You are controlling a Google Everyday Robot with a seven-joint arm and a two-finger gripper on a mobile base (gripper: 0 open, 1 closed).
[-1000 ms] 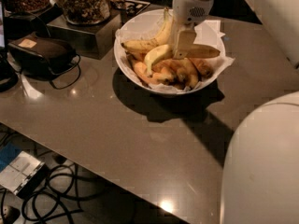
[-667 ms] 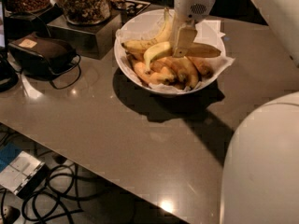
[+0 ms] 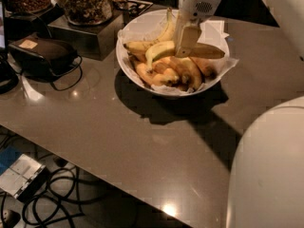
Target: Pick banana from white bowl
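Note:
The white bowl [image 3: 127, 65] lined with crinkled paper stands at the back middle of the grey table. It holds several bananas. The banana [image 3: 159, 49], long, curved and pale greenish-yellow, lies across the top of the pile. My gripper [image 3: 186, 42] reaches down into the bowl from above and is shut on the banana's middle, with one finger [image 3: 186, 38] in front of it. The banana's right half [image 3: 209, 51] sticks out past the finger. A curved yellow banana [image 3: 166, 30] leans on the far wall, and short orange-yellow bananas [image 3: 183, 72] lie beneath.
A dark case with a cable [image 3: 43, 55] lies at the left. Jars of snacks [image 3: 85, 3] stand on a dark box at the back left. My white body [image 3: 268, 175] fills the lower right. Cables and a box [image 3: 21, 175] lie on the floor below the table's edge.

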